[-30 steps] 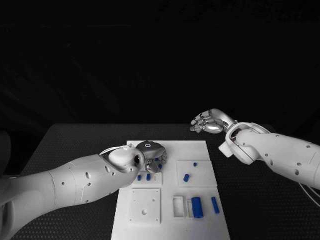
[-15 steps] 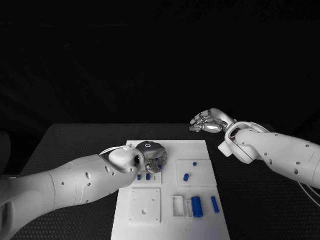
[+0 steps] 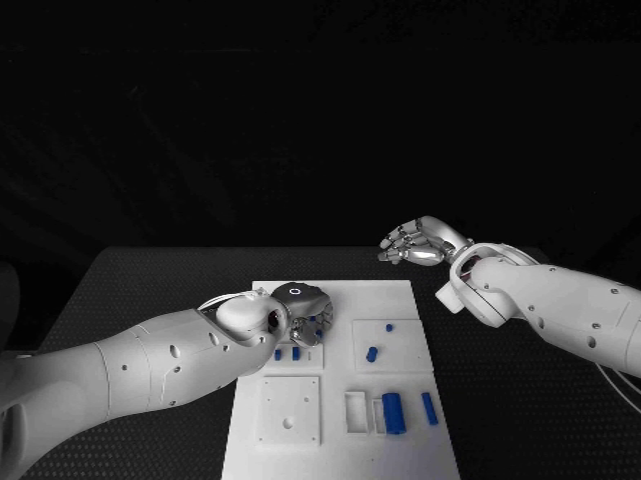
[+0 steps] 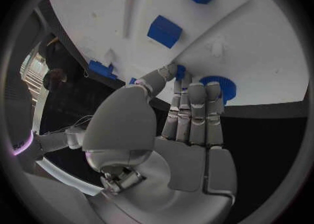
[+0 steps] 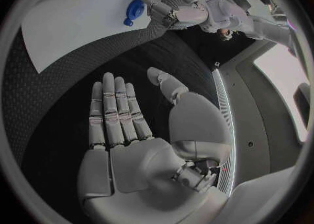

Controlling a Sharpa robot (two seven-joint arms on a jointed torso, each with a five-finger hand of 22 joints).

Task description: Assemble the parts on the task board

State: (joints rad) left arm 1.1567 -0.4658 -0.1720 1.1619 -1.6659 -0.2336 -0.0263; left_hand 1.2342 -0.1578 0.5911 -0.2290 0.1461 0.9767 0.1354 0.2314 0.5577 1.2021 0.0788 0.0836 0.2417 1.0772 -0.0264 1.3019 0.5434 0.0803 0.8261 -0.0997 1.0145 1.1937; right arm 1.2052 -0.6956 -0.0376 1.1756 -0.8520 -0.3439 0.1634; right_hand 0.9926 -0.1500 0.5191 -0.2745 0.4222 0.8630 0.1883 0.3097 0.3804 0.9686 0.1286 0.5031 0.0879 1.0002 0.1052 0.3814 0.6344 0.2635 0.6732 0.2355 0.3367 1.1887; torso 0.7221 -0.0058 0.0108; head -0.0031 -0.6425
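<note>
The left hand (image 3: 303, 318) reaches down over the far left part of the white board (image 3: 407, 300), its fingertips (image 4: 178, 72) touching a small blue part (image 4: 180, 70); whether they grip it is hidden. A round blue part (image 4: 222, 85) lies just beside them. The right hand (image 5: 131, 130) hovers flat and empty off the board's far right corner.

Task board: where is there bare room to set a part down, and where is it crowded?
Bare: the task board far corner beside the right hand, and table beyond the left hand. Crowded: under the left hand, and among the blue parts at the near edge.
</note>
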